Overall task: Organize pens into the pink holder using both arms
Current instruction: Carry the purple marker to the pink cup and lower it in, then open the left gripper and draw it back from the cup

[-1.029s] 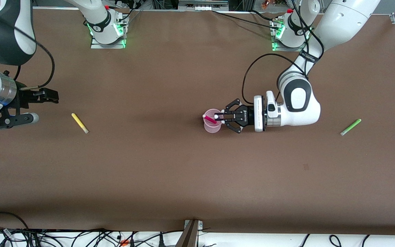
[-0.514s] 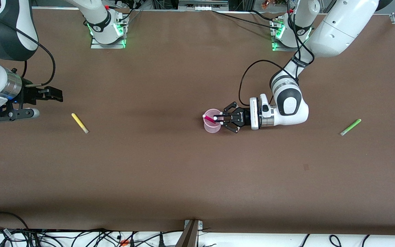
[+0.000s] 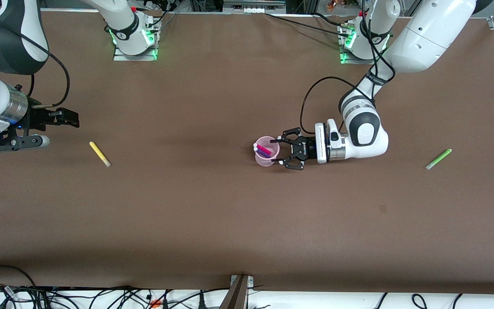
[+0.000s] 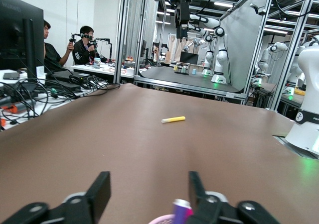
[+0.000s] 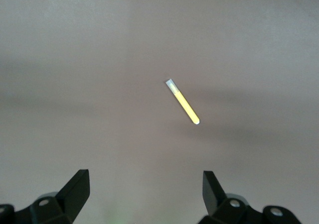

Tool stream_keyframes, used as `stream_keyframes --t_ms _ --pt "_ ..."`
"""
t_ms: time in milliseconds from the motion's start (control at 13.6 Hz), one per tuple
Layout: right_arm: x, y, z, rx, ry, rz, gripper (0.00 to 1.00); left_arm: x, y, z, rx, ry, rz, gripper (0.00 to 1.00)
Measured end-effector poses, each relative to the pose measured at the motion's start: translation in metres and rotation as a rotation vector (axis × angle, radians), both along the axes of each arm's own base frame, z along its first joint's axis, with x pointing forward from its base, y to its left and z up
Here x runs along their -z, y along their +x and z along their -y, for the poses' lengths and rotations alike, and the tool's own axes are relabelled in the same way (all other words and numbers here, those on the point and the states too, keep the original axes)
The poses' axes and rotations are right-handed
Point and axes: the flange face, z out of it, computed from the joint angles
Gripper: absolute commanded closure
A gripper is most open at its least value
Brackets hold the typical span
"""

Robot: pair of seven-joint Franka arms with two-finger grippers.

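The pink holder (image 3: pixel 265 161) stands mid-table with a magenta pen (image 3: pixel 264 149) and a dark purple pen (image 3: pixel 263 153) leaning inside it. My left gripper (image 3: pixel 278 150) lies level beside the holder's rim, open, with nothing between its fingers. In the left wrist view the left gripper (image 4: pixel 148 184) is spread wide, and the purple pen (image 4: pixel 180 210) pokes out of the holder (image 4: pixel 162 220). A yellow pen (image 3: pixel 100 154) lies toward the right arm's end. My right gripper (image 3: pixel 73 121) hangs open close to it. A light green pen (image 3: pixel 438 159) lies toward the left arm's end.
The right wrist view shows the yellow pen (image 5: pixel 183 102) on bare brown table ahead of the open right gripper (image 5: pixel 144 181). The yellow pen (image 4: pixel 173 119) also shows in the left wrist view. Both arm bases stand at the table's edge farthest from the front camera.
The left gripper has opened and let the purple pen drop into the holder beside the magenta one. It came down slightly. The right arm shifted a little toward the yellow pen, then stayed.
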Motion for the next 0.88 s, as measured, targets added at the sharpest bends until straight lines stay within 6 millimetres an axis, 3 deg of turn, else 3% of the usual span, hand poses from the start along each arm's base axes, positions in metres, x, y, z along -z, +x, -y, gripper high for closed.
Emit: stream_keyframes --t_ms 367,661,882 --pt "0.0 0.0 0.0 -0.001 0.0 0.003 0.0 -0.037 0.032 -0.039 -0.094 -0.039 -0.063 0.0" --pt "0.0 0.0 0.0 -0.001 0.0 0.004 0.0 -0.092 0.053 -0.048 -0.142 -0.07 -0.224 0.0" --pt "0.0 0.0 -0.001 -0.001 0.0 0.004 0.0 -0.114 0.07 -0.065 -0.153 -0.043 -0.315 0.0"
